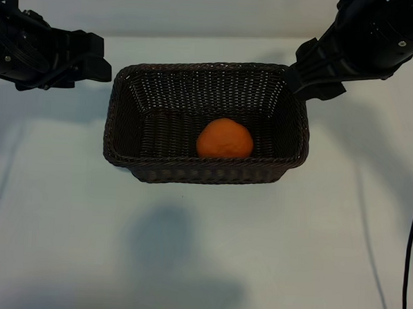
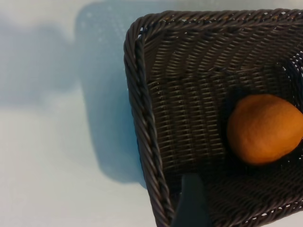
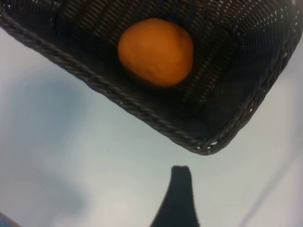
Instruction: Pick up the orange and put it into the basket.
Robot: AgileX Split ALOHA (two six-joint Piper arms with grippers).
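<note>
Though arms are cropped, orange (image 1: 224,139) sits in basket (image 1: 119,108).

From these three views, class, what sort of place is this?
Probably a robot test bench: a plain white table, two black arms flanking one wicker basket holding an orange.

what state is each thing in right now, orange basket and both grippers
orange: lying loose inside the basket, near its front wall, not held
basket: upright on the table, holding the orange
left gripper: open, empty, beside the basket's left end
right gripper: open, empty, at the basket's far right corner
</note>
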